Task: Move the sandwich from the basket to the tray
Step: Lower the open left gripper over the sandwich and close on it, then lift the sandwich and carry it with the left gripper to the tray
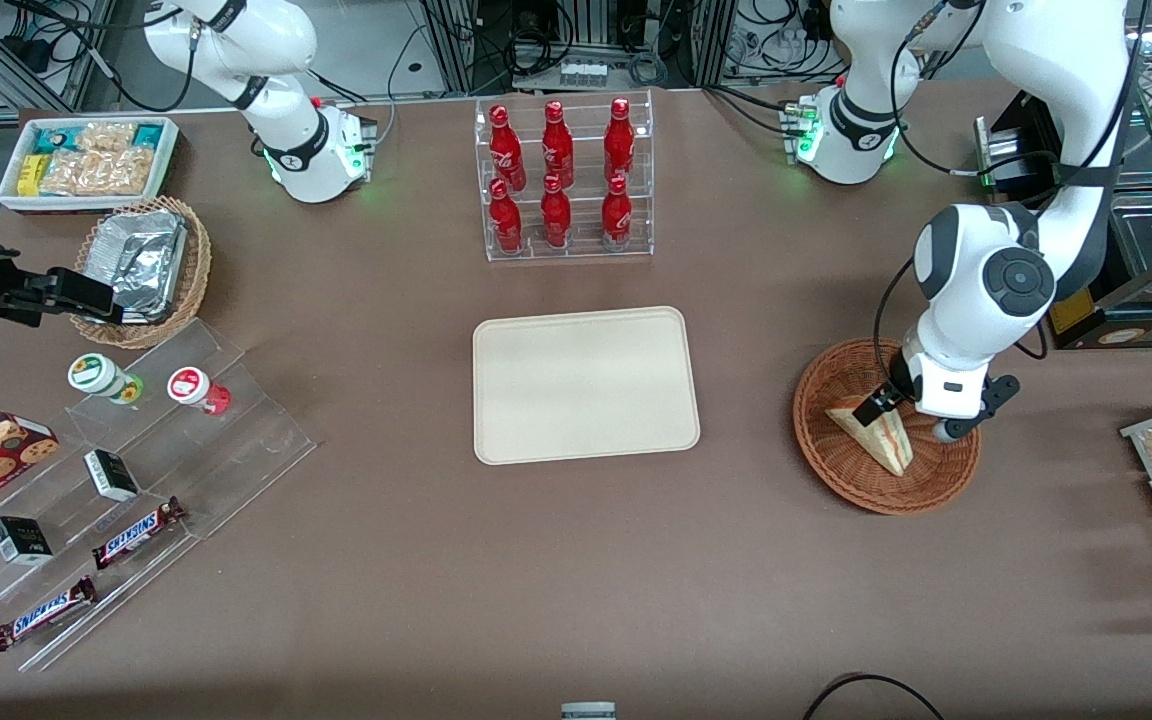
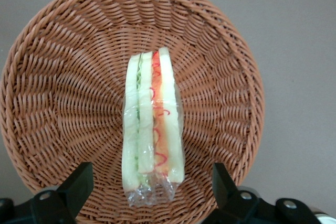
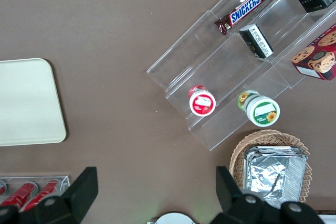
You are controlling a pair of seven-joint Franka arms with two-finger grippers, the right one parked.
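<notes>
**Hovering over the wedge, wrap is the worry**

I am holding my gripper (image 2: 149,192) just above the basket (image 1: 841,470) with my jaws spread wide, straddling the sandwich (image 2: 152,129), which is lying on the weave inside. The tray (image 1: 586,385) is sitting well apart, toward the table's middle. I am judging the risk as slippery clear wrap: closing too high could pinch only film, letting the bread slide out, or squash the soft layers.

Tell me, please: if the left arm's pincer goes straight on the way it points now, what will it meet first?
Most likely the sandwich. The open pincer hangs above the basket, its fingers either side of the wedge. How much height remains is unclear.
</notes>
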